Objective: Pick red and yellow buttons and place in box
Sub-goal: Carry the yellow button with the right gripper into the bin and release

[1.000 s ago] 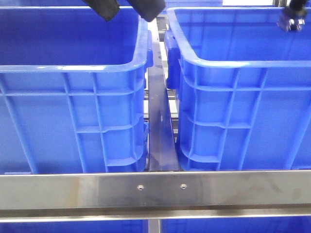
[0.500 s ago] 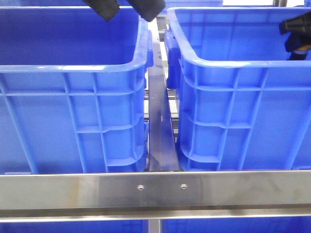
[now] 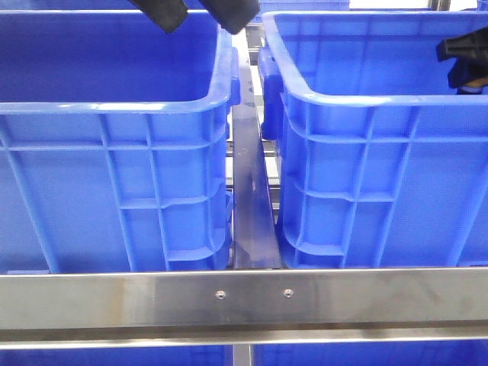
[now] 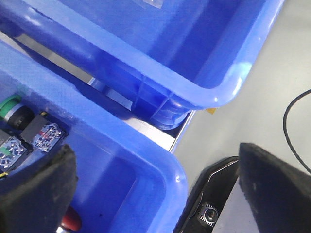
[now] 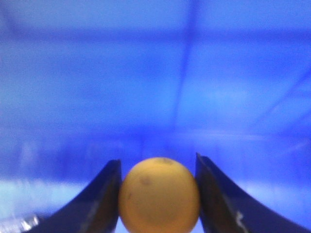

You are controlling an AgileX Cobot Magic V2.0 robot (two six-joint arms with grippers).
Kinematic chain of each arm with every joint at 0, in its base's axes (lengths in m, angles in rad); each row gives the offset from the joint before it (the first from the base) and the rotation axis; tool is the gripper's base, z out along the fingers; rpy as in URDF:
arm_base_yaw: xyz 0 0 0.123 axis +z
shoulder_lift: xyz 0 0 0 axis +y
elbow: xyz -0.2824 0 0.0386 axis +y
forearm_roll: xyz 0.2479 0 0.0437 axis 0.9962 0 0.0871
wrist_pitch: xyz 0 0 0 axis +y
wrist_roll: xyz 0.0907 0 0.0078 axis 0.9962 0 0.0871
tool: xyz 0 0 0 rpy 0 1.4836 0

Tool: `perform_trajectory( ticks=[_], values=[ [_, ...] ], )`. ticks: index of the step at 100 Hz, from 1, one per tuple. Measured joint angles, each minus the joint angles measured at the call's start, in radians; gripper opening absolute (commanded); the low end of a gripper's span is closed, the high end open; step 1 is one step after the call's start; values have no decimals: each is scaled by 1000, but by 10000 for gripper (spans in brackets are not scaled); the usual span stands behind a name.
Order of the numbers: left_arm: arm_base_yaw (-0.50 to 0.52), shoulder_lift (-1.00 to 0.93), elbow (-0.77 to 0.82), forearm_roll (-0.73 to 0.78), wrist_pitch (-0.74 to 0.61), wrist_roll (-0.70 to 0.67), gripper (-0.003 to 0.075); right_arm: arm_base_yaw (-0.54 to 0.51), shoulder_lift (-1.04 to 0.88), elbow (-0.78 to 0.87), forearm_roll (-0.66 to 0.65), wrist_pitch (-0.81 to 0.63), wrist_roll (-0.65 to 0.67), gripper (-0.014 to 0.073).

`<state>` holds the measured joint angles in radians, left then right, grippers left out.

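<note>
Yellow round-capped button sits clamped between the two dark fingers of the right gripper, both fingers pressing against its sides. Behind it the right wrist view shows mostly blurred blue plastic, so the button is held up inside or just over a bin wall, but which part I cannot tell. In the front view the right gripper shows at the far right edge, a black shape with a small orange-yellow patch under it, inside the rim line of the right blue plastic crate.

The left blue plastic crate stands beside it, the two apart with a narrow steel rail running between them. A wide brushed steel crossbar with two screws crosses in front of both crates.

The left gripper hangs over the corner of a crate, its two black padded fingers spread wide apart with nothing between them. Below it, in the left wrist view, the crate holds a green-capped push button, grey switch blocks with red and blue markings, and a red rounded button cap just beside one finger. A second blue crate lies next to that one, and a black cable curves over the pale grey floor.
</note>
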<state>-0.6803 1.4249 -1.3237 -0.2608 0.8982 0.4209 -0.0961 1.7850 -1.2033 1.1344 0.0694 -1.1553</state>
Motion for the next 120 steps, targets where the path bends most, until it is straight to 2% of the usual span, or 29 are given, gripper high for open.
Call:
perform_trajectory(
  ticks=[47, 72, 120],
  values=[
    [0, 0, 0, 0, 0, 0, 619, 0, 34, -9, 33, -6, 0, 210],
    [0, 0, 0, 0, 0, 0, 619, 0, 34, -9, 33, 17, -2, 356],
    [0, 0, 0, 0, 0, 0, 619, 0, 36, -9, 33, 26, -2, 408]
  ],
)
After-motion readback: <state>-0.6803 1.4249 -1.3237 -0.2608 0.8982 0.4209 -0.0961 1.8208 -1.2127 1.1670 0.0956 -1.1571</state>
